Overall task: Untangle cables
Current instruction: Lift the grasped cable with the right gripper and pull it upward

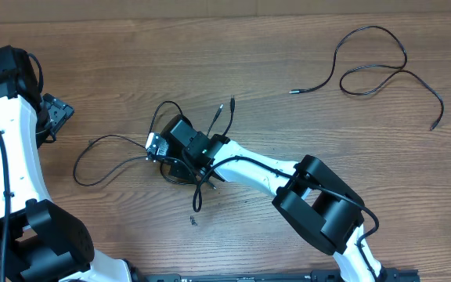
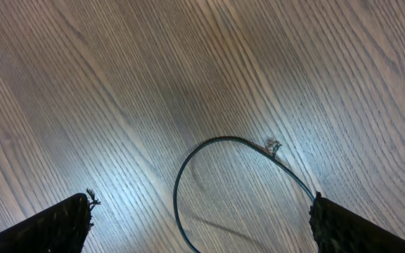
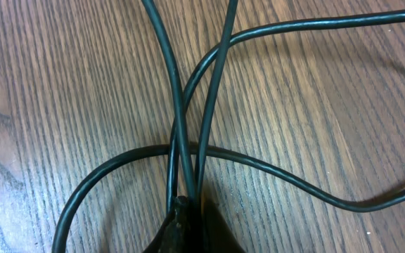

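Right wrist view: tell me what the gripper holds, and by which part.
The right gripper pinches the tangled cables at mid-length, where several strands cross.

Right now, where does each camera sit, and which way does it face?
Overhead: above the table, looking straight down; left arm, right arm, tangled cables, loose cable.
Left wrist: on the left arm, facing wood and a cable loop; spread fingertips show.
Right wrist: close over the tangled cables; its fingertips pinch them.
Shared: overhead and right wrist see that tangle.

a light wood-grain table (image 1: 116, 70), with one small dark speck (image 1: 193, 220) lying loose on its surface.
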{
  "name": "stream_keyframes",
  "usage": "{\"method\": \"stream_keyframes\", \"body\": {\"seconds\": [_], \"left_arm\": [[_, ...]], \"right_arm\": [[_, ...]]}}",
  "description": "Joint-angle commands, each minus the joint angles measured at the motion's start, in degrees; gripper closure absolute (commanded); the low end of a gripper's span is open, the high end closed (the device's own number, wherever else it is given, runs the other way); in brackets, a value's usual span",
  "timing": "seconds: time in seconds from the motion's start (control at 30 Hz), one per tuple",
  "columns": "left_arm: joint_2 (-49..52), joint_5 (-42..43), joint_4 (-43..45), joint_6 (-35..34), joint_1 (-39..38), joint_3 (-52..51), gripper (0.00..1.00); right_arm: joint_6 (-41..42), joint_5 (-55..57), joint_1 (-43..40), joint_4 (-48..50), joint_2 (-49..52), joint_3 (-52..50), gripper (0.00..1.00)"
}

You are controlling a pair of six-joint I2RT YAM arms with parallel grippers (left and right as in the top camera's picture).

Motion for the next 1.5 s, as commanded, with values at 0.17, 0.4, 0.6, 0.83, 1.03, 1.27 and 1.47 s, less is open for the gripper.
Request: {"method": "stream_keyframes", "body": {"seconds": [0.17, 0.4, 0.6, 0.83, 1.03, 1.27, 1.47], "left_arm": [[0.44, -0.59, 0.00, -1.01, -0.04, 1.07, 0.00], [0.44, -0.59, 0.00, -1.01, -0.04, 1.05, 0.01], [0.44, -0.59, 0.00, -1.01, -0.04, 1.05, 0.00], [0.44, -0.59, 0.00, -1.03, -0.04, 1.05, 0.00], [0.44, -0.59, 0.00, -1.01, -0.04, 1.05, 0.00], [0.46, -0.57, 0.00, -1.01, -0.04, 1.05, 0.00], [0.44, -0.59, 0.00, -1.01, -0.04, 1.05, 0.00]], "right_arm": [[-0.04, 6.27, -0.02, -3.48, 0.42, 0.63, 0.96], [1.75, 17.59, -0.22, -9.64, -3.87, 2.38, 0.96], [3.41, 17.62, -0.92, -9.68, -9.99, 2.40, 0.96], [7.26, 17.75, -1.88, -9.53, -18.14, 2.40, 0.96], [12.41, 17.70, -5.22, -9.53, -23.45, 2.40, 0.96], [16.79, 17.25, -9.46, -8.85, -29.59, 2.40, 0.96], [16.79, 17.07, -10.45, -5.25, -34.64, 2.40, 0.96]]}}
